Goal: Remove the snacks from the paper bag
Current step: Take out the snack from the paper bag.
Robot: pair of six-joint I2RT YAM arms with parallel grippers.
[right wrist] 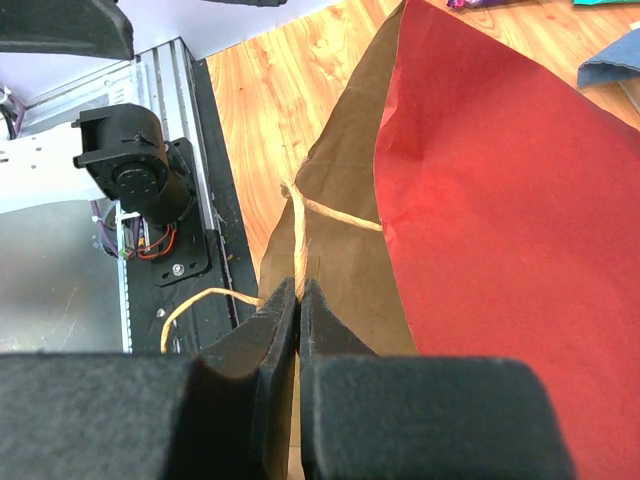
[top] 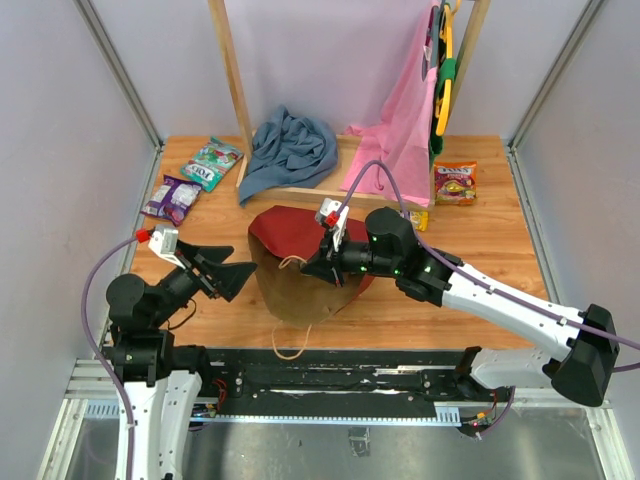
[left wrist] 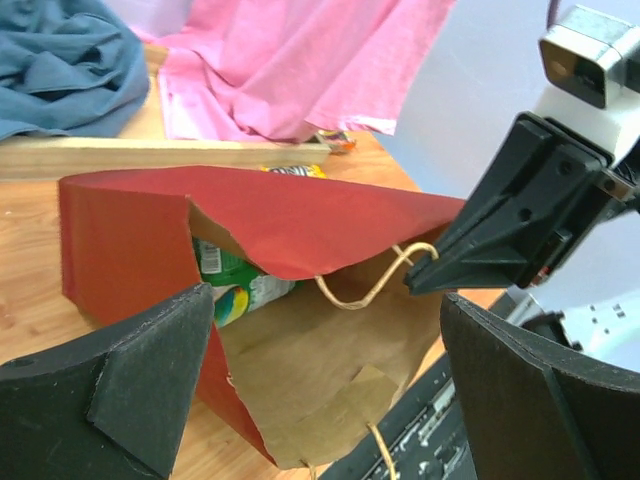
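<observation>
Midway along the worktop's (top: pixel 480 260) near edge, the right gripper's (right wrist: pixel 298 300) jaws pinch the paper bag's (top: pixel 300 285) twine handle (right wrist: pixel 298 240) while the left gripper's (top: pixel 238 280) jaws gape wide, likely about to reach the green packet (left wrist: pixel 235 280) inside.

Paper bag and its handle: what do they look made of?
The paper bag looks like stiff paper, matte red outside, brown kraft inside, creasing sharply. The handle seems twisted twine, pale and fibrous, pinched in the right gripper.

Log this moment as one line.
right hand shut on twine handle | left hand open, facing paper bag mouth | green packet inside
</observation>
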